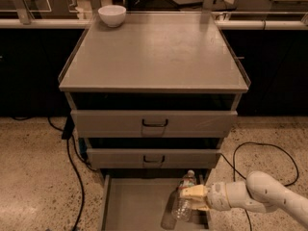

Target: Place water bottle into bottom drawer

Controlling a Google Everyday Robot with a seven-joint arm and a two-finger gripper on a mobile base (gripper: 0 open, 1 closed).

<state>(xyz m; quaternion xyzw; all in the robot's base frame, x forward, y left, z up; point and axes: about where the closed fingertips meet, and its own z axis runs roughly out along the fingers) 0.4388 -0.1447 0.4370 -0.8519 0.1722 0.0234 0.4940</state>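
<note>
A small white ceramic bowl [111,14] sits at the back left corner of the grey metal cabinet's flat top [154,57]. Below it, two upper grey drawers [202,123] each show a black handle. On the speckled beige stone floor [33,177], one black cable [80,186] trails down the left side. Another black looping cable [260,143] lies on the right, beyond the gripper [188,198], which is low at the cabinet's front right.

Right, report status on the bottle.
Gripper shut on water bottle, low over open bottom drawer. Bottle near upright, not released. Nothing in the way.
</note>
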